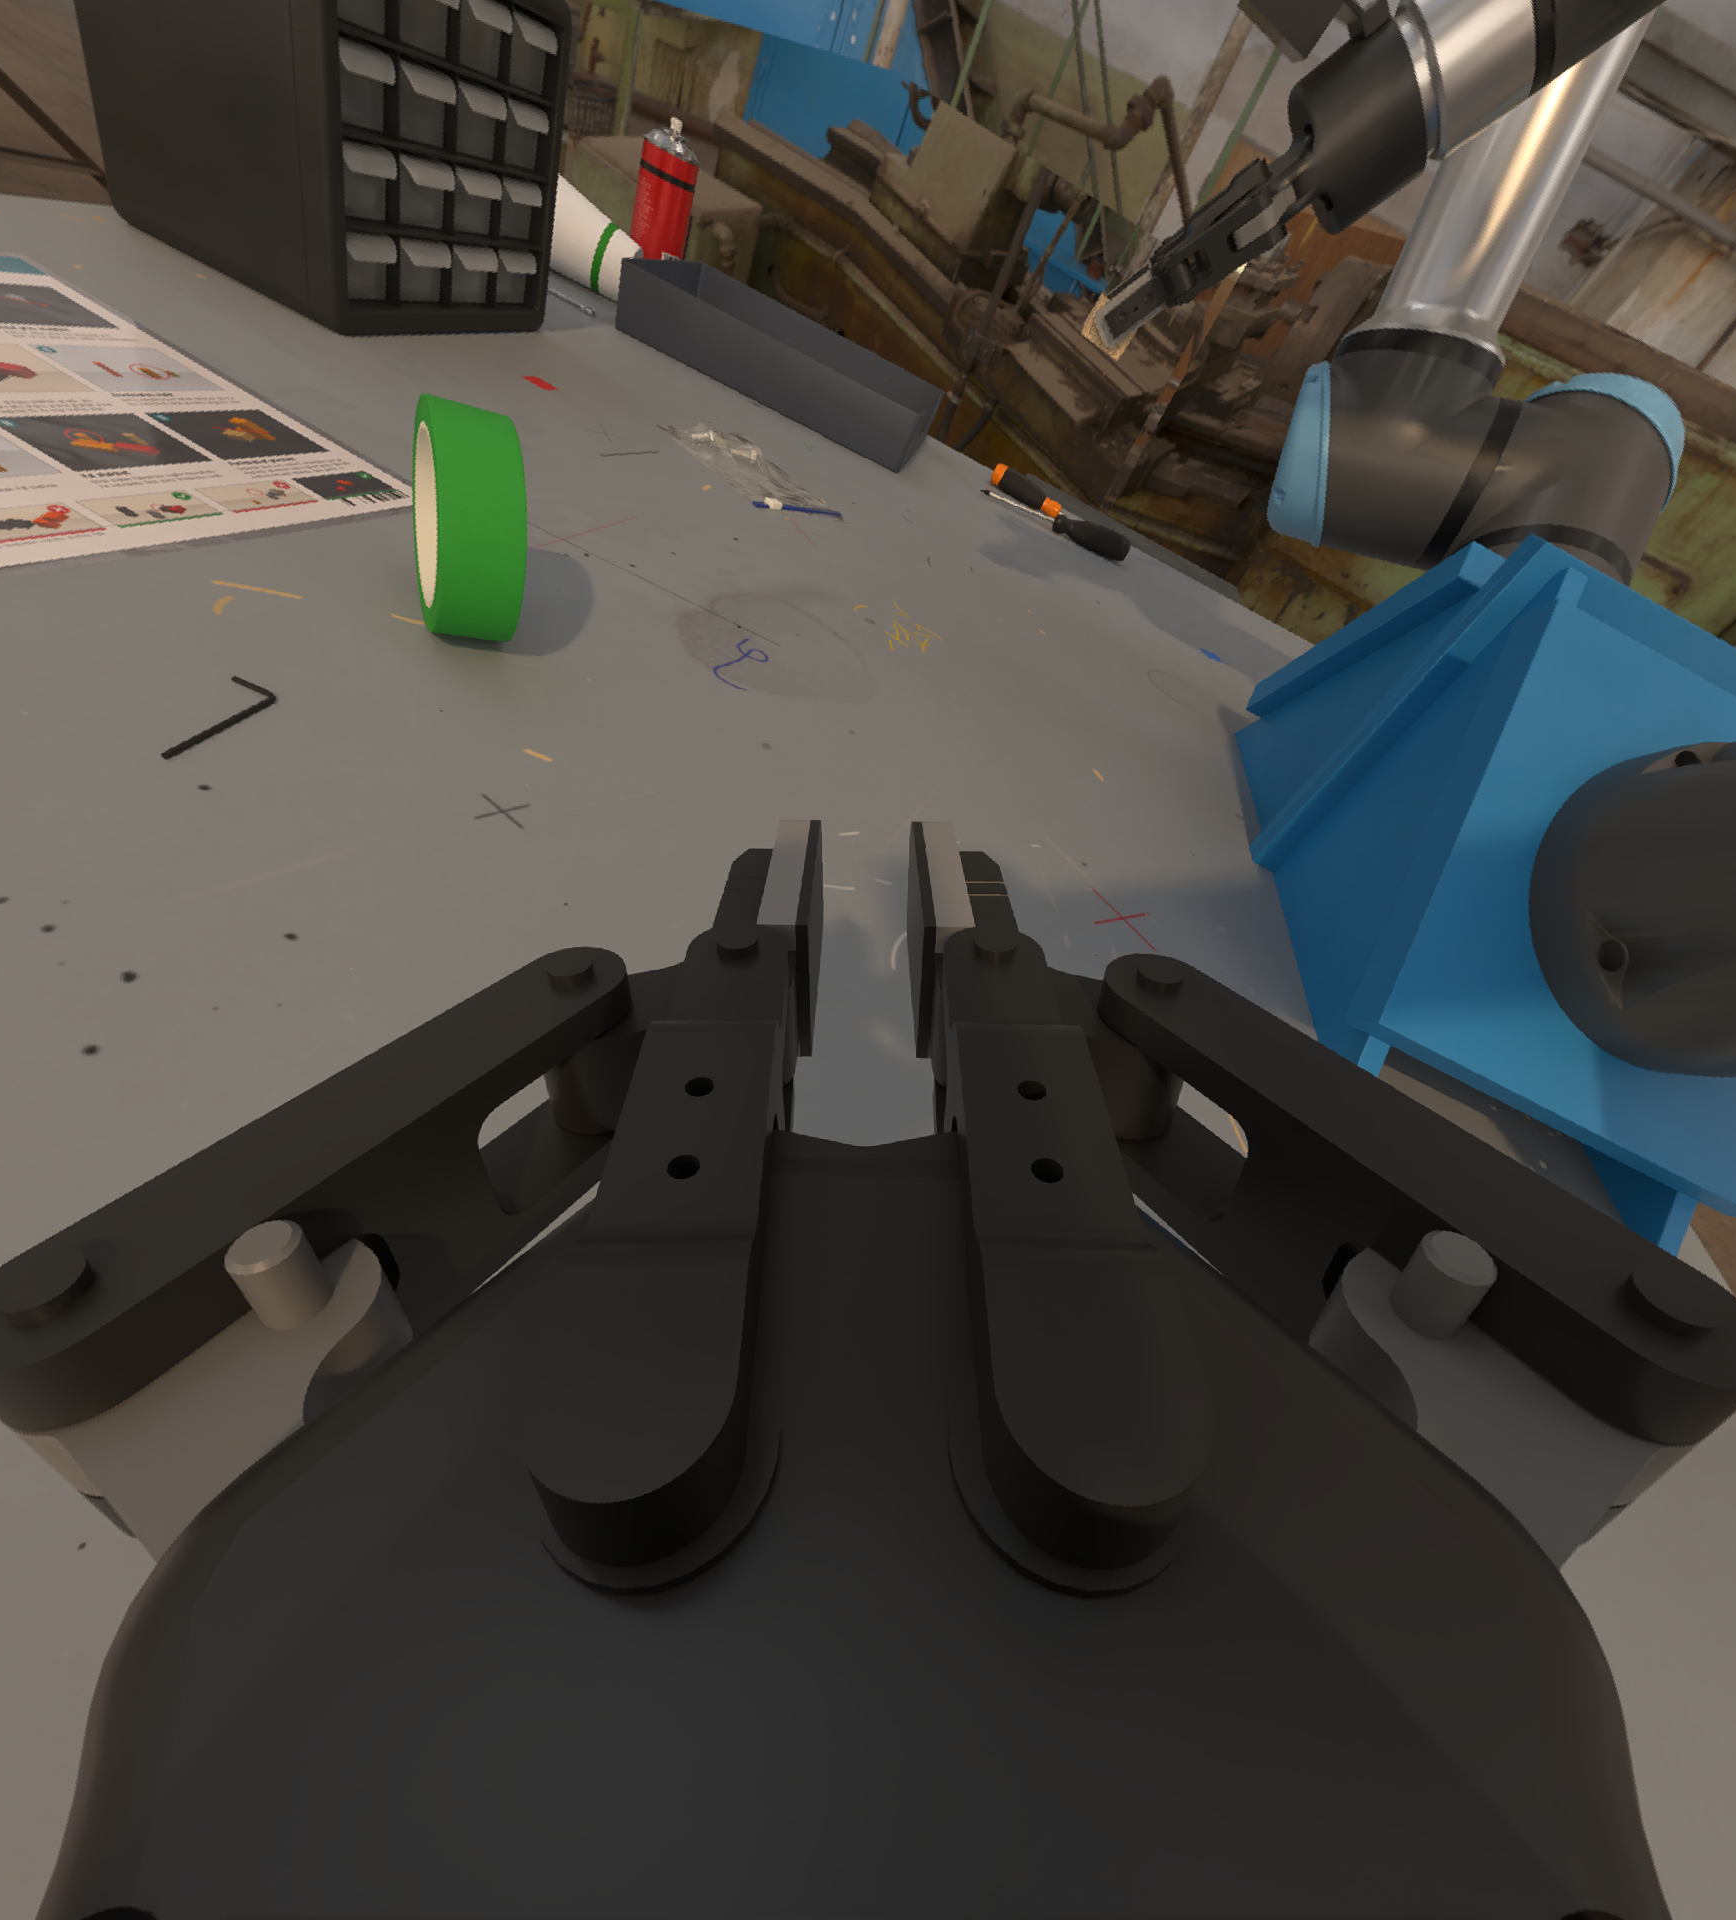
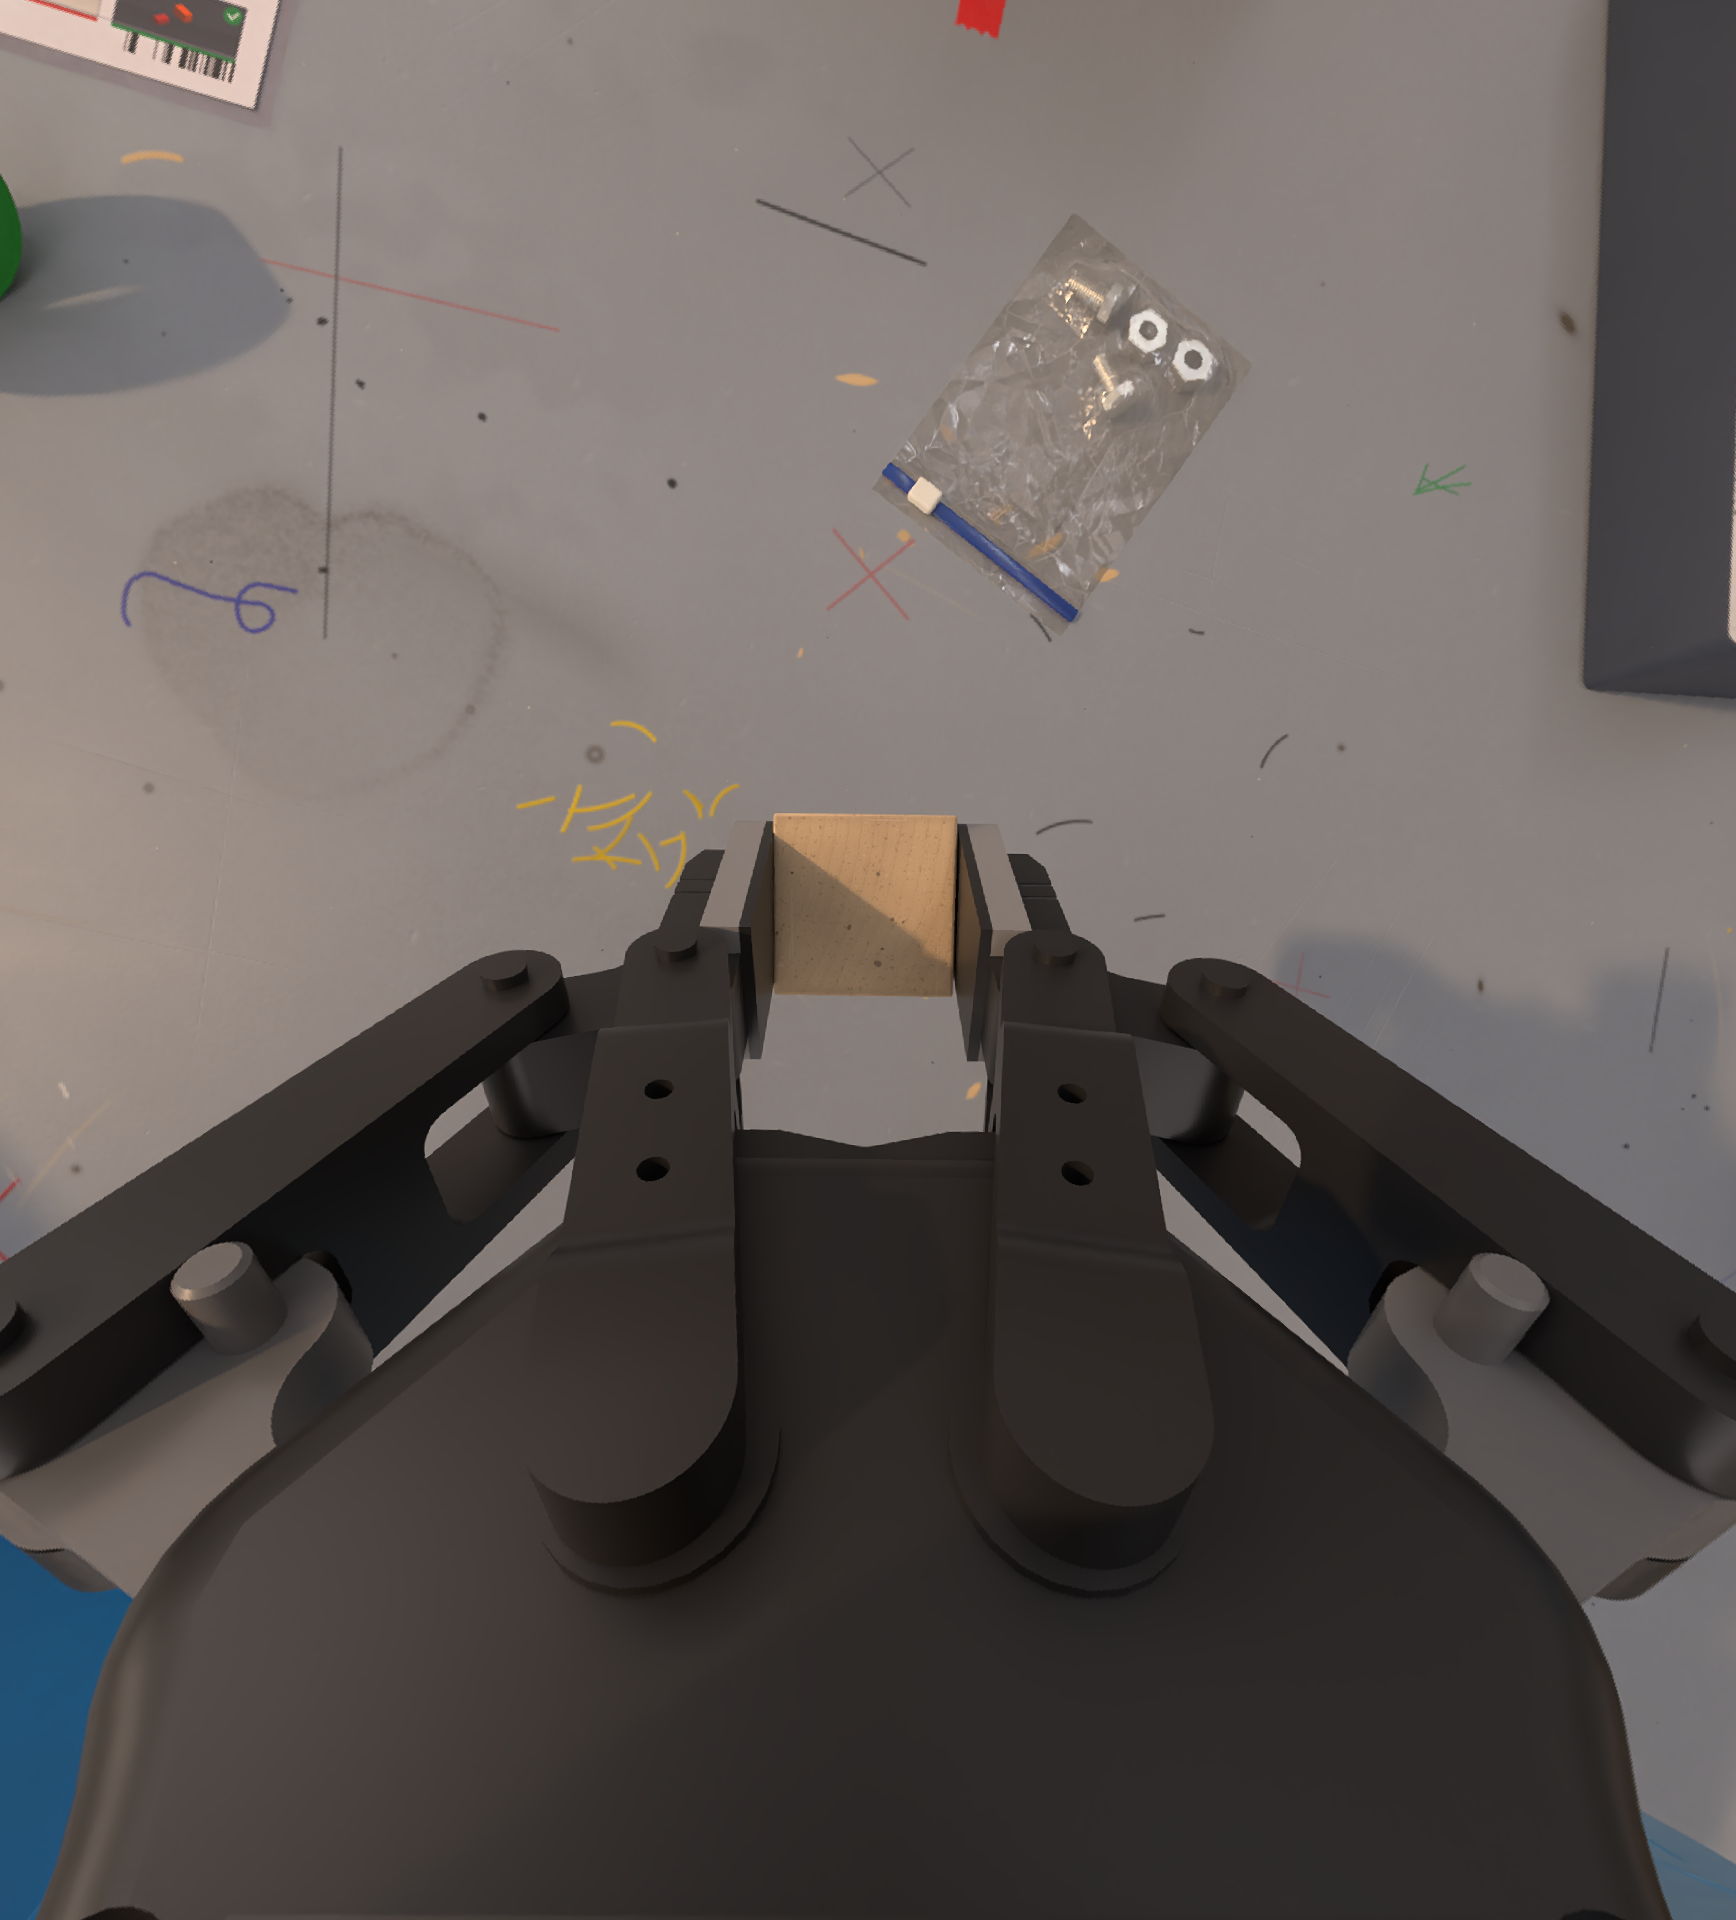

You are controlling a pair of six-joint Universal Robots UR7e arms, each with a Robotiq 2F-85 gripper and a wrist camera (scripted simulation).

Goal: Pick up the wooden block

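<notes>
The wooden block is a pale cube clamped between the two pads of my right gripper. That gripper points down at the grey table and holds the block well above it. In the left wrist view the right gripper shows far off at the upper right, high over the table, with the block at its tip. My left gripper hangs low over the table's near part. Its pads stand a narrow gap apart with nothing between them.
A green tape roll stands on edge at the left. A bag of screws and nuts, a grey tray, a screwdriver, an allen key and a printed sheet lie around. A black drawer cabinet stands at the back, and a blue arm mount at the right.
</notes>
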